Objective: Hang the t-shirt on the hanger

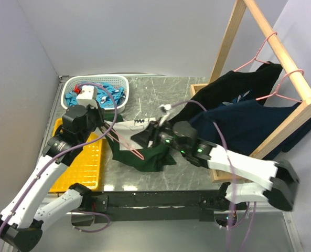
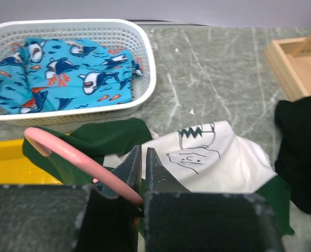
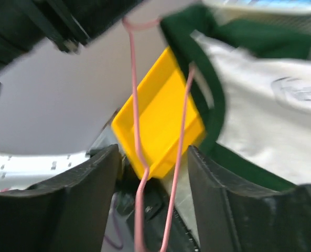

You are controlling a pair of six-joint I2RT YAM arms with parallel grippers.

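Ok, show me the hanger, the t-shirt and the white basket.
hanger (image 2: 71, 151): left wrist view, on the curved pink wire.
t-shirt (image 2: 223, 163): left wrist view, on the off-white front, right of the print.
white basket (image 2: 92, 114): left wrist view, on its near wall.

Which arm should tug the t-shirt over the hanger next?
Probably right. The left gripper is shut on the hanger, steadying it, while the right gripper is open and free beside the t-shirt.
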